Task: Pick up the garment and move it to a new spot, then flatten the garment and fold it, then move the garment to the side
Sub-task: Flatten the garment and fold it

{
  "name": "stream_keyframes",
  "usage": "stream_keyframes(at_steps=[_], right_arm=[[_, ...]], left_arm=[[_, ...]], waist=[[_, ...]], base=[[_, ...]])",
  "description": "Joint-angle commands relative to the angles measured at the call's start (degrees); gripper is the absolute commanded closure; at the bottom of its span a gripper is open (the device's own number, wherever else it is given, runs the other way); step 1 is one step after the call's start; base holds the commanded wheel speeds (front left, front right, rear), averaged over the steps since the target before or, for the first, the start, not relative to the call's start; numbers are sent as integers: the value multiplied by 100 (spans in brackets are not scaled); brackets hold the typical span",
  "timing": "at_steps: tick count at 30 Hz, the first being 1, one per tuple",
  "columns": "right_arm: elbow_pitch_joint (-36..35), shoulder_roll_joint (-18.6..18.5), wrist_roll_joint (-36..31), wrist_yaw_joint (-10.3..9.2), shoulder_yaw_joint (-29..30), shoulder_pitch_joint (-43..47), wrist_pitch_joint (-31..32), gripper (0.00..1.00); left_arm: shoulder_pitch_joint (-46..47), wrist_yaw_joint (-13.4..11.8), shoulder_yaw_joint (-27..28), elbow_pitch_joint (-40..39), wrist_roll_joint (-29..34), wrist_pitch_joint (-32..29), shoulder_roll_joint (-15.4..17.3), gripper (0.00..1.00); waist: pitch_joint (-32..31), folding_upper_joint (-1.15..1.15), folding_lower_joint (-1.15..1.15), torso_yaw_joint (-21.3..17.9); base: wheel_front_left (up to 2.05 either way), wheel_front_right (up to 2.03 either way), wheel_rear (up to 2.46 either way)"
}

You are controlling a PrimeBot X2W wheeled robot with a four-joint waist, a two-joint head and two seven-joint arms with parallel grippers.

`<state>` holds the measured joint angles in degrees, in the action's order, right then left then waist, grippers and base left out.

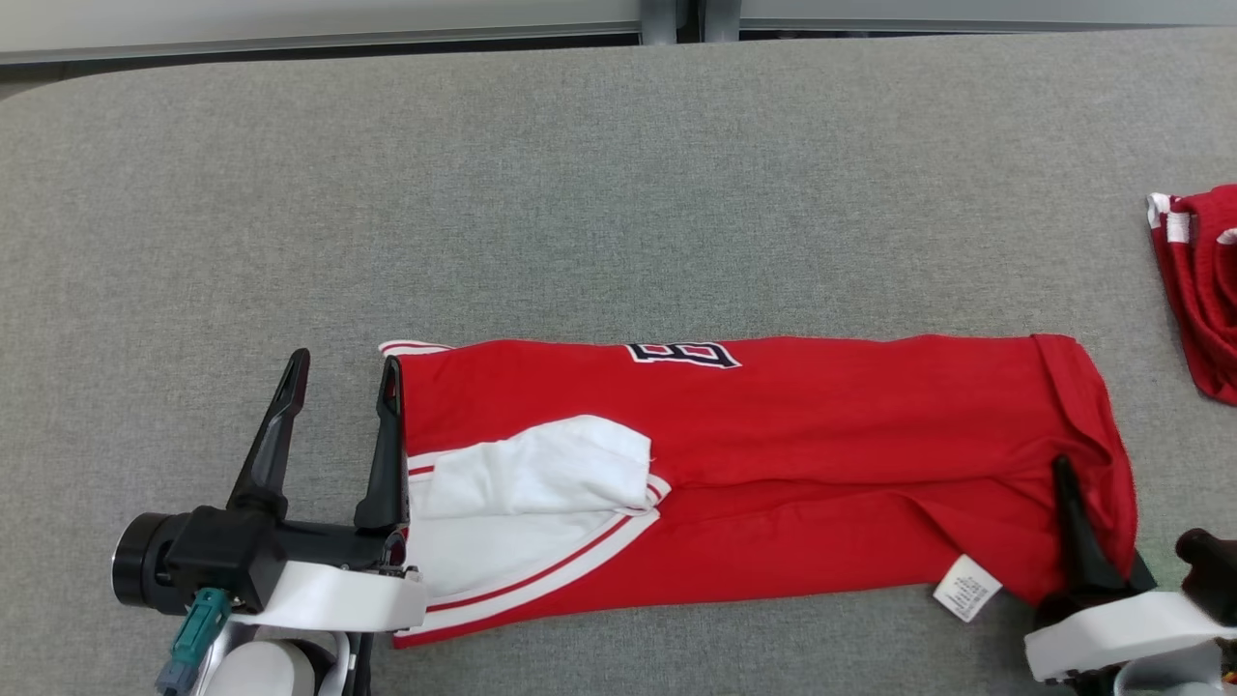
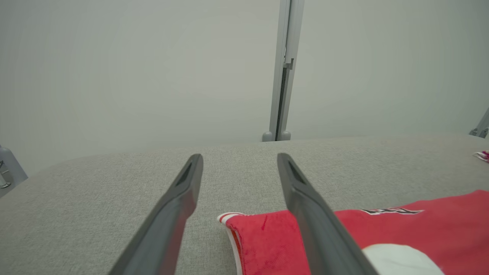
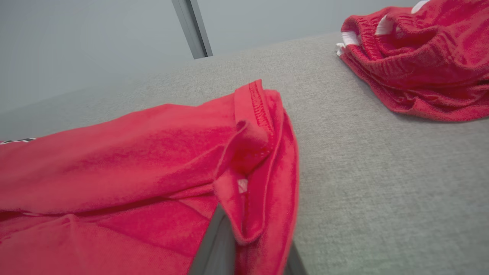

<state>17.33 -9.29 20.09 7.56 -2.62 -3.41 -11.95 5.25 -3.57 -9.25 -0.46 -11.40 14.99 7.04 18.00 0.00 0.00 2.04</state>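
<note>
The red garment (image 1: 773, 464) lies on the grey table (image 1: 580, 193) as a long strip parallel to the near edge, already doubled lengthwise, with its dark lettering (image 1: 683, 354) along the far side and a white label (image 1: 966, 587) poking out toward the near edge. At its left end a white panel (image 1: 541, 474) is turned up over the red cloth. The right hand (image 1: 1066, 474) sits at the strip's right end near the near edge. Its fingers are pinched together on a fold of the stitched hem, and the right wrist view shows the cloth bunched between them. That grip looks meant to lift this end and carry it over for the next fold. The left hand (image 1: 345, 362) waits at the opposite end with its fingers spread wide and holds nothing. One finger stands just beside the garment's left edge and the other over bare table. It seems placed to take that corner, so both ends can be handled together and the strip kept straight. By my reading the folding step is partly done and the move to the side is not yet begun. A second red garment (image 1: 1203, 280) lies crumpled at the right edge of the table, well apart from the strip, so any sweep to that side would need to stop short of it.
</note>
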Motion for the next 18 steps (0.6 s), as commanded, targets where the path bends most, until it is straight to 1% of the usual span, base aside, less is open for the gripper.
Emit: stream_keyframes(at_steps=[1, 6, 9, 10, 11, 13, 14, 18], right_arm=[[-57, -79, 10, -14, 134, 48, 27, 100], [-197, -232, -38, -14, 498, 143, 97, 100], [-452, -284, -141, -14, 469, 40, 150, 100], [-584, -280, -207, -13, 412, -5, 210, 100], [-928, -277, -354, -13, 235, -117, 293, 100], [-1285, -223, -555, -13, -5, -230, 449, 100], [-1285, -223, -555, -13, -5, -230, 449, 100], [-1871, -154, -827, -11, -734, -561, 776, 100]], left_arm=[[42, 15, 29, 0, 40, 24, 12, 0], [43, 40, 44, -16, 74, 24, -62, 0], [3, 51, 68, -15, 80, 24, -98, 0], [-11, 48, 80, -11, 78, 24, -101, 0], [-25, 60, 103, -11, 80, 24, -107, 0], [-31, 78, 120, -12, 94, 24, -117, 0], [-31, 78, 120, -12, 94, 24, -117, 0], [-46, 107, 120, -11, 122, 24, -135, 0]], waist=[[-10, 0, 0, 9], [-38, 0, 0, 49], [-87, 0, 0, 37], [-108, 0, 0, 28], [-158, 0, 0, 8], [-213, 0, 0, -10], [-213, 0, 0, -10], [-314, 0, 0, 2]], base=[[0, 0, 0], [0, 0, 0], [0, 0, 0], [0, 0, 0], [0, 0, 0], [0, 0, 0], [0, 0, 0], [0, 0, 0]])
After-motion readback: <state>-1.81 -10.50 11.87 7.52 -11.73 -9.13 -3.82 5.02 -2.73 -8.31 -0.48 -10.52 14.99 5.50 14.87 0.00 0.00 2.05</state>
